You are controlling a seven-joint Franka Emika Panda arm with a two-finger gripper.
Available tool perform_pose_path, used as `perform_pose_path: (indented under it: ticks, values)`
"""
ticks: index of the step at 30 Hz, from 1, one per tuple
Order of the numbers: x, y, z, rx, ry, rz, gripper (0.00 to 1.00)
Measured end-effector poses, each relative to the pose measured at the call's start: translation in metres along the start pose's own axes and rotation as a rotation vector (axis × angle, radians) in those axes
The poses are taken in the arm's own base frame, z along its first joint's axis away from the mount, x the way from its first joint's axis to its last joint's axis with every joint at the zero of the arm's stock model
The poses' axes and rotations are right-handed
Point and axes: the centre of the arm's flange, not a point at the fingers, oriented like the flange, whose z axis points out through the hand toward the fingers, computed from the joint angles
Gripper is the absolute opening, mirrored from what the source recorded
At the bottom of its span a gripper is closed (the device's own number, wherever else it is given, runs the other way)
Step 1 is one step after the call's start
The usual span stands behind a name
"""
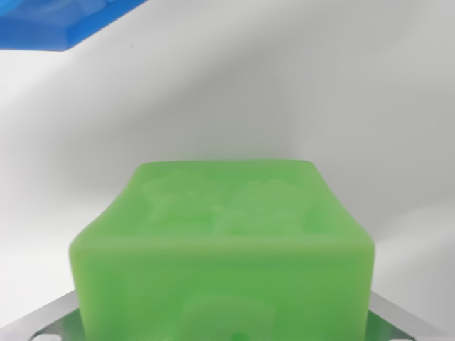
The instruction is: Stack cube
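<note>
**Green cube fills the lower wrist view, blue block at the upper left corner**

Start at the wrist view's left. At about 11 o'clock, right in the top corner, you see part of a blue cube [60, 23]; only a slanted edge and a slice of one face show, and the rest is cut off by the frame. It is well apart from everything else in view, and you cannot tell from this angle whether it rests on the counter [234, 92] or sits above it.

Move toward the centre. The white counter spreads across the whole upper and middle part of the picture, with soft grey shadows running across it from about 10 o'clock toward 3 o'clock.

At 6 o'clock the green cube [224, 256] takes up most of the lower half. It sits close to the camera, upright, with its top face tilted back toward you. That face carries a raised relief pattern, too blurred to make out. A second raised shape shows faintly on the near face.

At 7 o'clock and 5 o'clock, grey metal parts of the end effector [224, 334] peek out on either side of the green cube's base, touching or just beside it. The fingertips are hidden, but the end effector is clamped on the green cube.
</note>
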Motion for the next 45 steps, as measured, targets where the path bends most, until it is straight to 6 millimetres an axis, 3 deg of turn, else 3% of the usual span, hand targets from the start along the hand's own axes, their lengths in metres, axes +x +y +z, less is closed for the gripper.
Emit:
perform_pose_path:
  ticks: [20,45]
  values:
    - [0.0,-0.002,-0.054,0.005,0.003,-0.006,0.0]
    - [0.014,-0.035,-0.083,0.004,0.001,-0.207,0.0]
